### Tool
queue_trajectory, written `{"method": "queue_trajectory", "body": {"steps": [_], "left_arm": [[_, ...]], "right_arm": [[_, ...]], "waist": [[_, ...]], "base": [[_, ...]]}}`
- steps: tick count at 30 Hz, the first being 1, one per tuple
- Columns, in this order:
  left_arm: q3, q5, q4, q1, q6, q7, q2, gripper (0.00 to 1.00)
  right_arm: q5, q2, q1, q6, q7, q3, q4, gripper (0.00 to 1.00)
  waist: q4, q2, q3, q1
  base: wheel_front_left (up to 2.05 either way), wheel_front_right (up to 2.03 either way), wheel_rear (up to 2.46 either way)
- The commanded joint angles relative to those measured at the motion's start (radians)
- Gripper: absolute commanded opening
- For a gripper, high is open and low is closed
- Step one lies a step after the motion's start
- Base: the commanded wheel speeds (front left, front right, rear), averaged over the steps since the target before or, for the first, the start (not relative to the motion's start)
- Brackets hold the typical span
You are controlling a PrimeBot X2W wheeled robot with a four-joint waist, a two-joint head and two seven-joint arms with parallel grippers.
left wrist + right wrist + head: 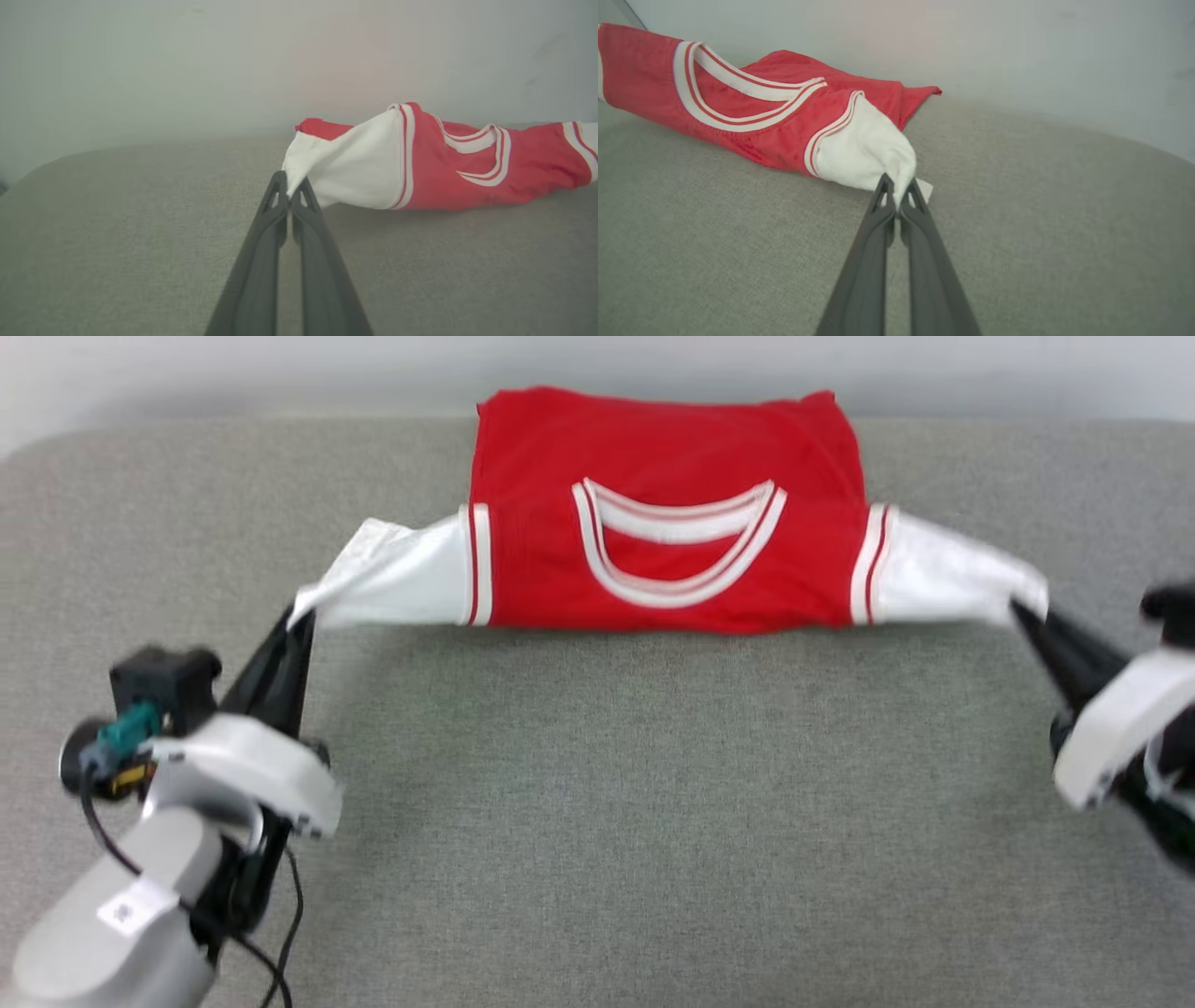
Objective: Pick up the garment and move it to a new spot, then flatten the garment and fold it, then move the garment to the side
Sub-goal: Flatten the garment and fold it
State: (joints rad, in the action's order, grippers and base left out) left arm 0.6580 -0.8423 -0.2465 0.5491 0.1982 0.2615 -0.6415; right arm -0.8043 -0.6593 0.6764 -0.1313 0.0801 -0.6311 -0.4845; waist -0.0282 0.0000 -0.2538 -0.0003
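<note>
The left gripper (301, 616) pinches one white sleeve tip of the red, white-trimmed jersey garment (532, 551) between closed fingers; the right gripper (1019, 607) pinches the other.

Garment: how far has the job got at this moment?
Picked up: the left gripper and right gripper are each shut on a white sleeve end of the garment. In hand: it is held stretched across the grey surface. To do: folding, since the sleeves lie outspread.

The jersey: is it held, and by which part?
Yes: left end effector and right end effector each pinch a white sleeve tip of the jersey.
</note>
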Motion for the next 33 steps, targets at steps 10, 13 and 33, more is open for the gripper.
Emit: {"method": "queue_trajectory", "body": {"steps": [10,13,33], "left_arm": [[-0.046,-0.043,0.034,-0.32,0.07,0.005,-0.026,0.0],[-0.072,-0.051,0.028,-0.391,0.074,0.005,-0.02,0.0],[-0.218,-0.029,0.043,-0.71,0.064,0.005,0.053,0.0]], "right_arm": [[-0.017,0.045,-0.342,0.001,-0.01,0.103,0.01,0.0],[-0.013,0.056,-0.422,0.001,-0.01,0.142,0.013,0.0],[0.065,0.109,-0.894,0.002,-0.133,0.423,0.18,0.0]], "waist": [[0.008,0.0,0.129,0.0003],[0.007,0.0,0.151,0.0003],[-0.016,0.0,0.231,0.0003]], "base": [[0.0,0.0,0.0],[0.0,0.0,0.0],[0.0,0.0,0.0]]}}
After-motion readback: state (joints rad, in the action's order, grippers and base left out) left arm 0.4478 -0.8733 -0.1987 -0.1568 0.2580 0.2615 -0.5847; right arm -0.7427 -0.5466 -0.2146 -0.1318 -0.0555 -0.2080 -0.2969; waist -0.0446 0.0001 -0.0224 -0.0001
